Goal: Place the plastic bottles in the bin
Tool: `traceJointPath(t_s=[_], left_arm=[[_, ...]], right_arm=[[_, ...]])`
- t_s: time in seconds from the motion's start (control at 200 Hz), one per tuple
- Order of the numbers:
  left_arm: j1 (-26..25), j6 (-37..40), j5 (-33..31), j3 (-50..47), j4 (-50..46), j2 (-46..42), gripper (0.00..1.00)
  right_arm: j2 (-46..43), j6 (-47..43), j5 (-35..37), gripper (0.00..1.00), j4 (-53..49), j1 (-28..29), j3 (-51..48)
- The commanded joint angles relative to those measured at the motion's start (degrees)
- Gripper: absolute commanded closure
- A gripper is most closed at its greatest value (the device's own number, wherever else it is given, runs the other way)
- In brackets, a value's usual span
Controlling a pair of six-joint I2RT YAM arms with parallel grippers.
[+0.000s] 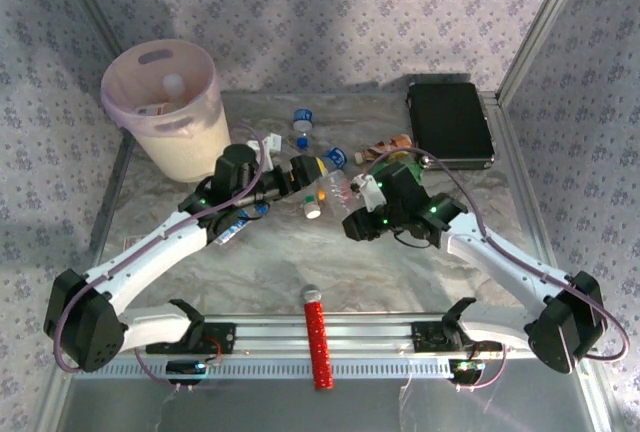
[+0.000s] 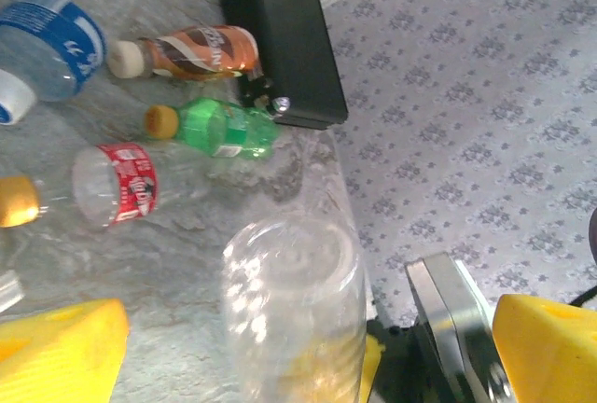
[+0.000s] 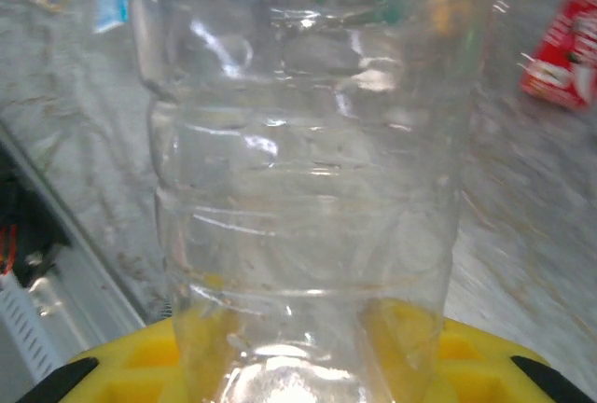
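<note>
Pale pink-and-cream round translucent plastic bin [image 1: 185,147] stands at the far left of the silvery table [image 1: 300,262], well apart from the clear ribbed plastic bottle [image 3: 308,188] at mid-table. The right gripper [image 3: 298,370] is clamped on that bottle. The left gripper [image 2: 303,347] gapes wide, with the bottle still beyond its yellow fingertips [image 2: 56,347]. This looks like a handover: the left should close squarely on the body before the right releases.

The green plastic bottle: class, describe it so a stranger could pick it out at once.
Find the flat black rectangular case at the far right of the table. By its corner lies the green plastic bottle, next to a brown-and-orange-labelled bottle. It alone is green throughout, with an orange cap.
</note>
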Motion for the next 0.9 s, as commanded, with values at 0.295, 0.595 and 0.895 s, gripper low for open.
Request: traceJointPath(t_s=[0.295,0.595,0.895], left_arm=[[-4.37,-5.26,-1.18,0.29,8.76,3.10,0.01],[-4.44,-5.78,-1.62,0.80,9.49,4.35,0.18],[-4.02,-5.58,-3.09,0.37,9.04,4.42,0.32]], right_arm=[[0.28,-1.85,-0.25,0.68,7.50,3.54,5.69],[1.07,-1.55,-0.03,0.67,9.85,3.77,6.02],[2.07,-1.02,0.42,0.63,9.83,3.52,6.78]])
